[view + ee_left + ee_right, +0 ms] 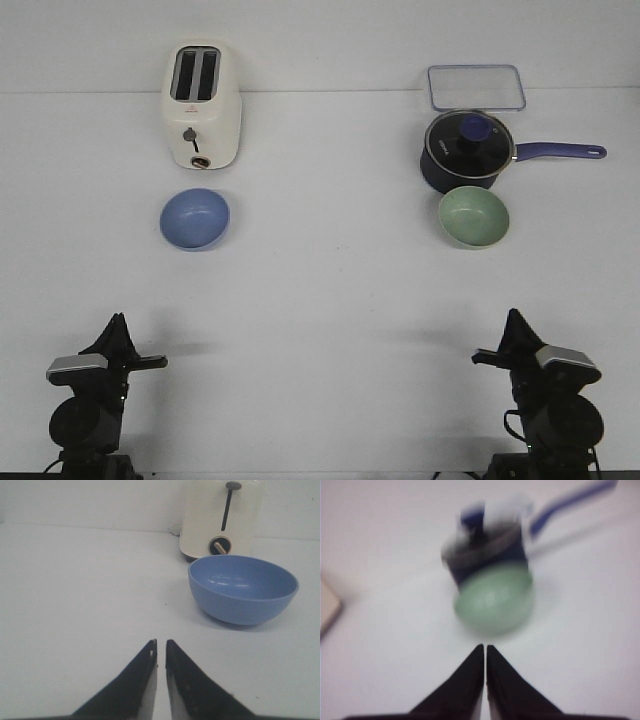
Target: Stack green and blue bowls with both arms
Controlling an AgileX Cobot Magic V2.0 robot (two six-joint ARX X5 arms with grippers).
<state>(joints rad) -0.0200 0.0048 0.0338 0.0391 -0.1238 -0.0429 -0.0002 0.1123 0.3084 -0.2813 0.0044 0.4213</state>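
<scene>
From the front, nothing is grasped yet: the blue bowl (195, 219) sits just before the toaster (201, 104) and the green bowl (474, 217) against the navy saucepan (468, 151), well apart across the white table (320, 290), both arms folded low at the near edge. The left wrist view shows the left gripper (161, 645) nearly closed and empty, the blue bowl (243, 588) ahead — I judge it must open and reach. The blurred right wrist view shows the right gripper (485, 648) pinched together, empty, short of the green bowl (494, 601).
</scene>
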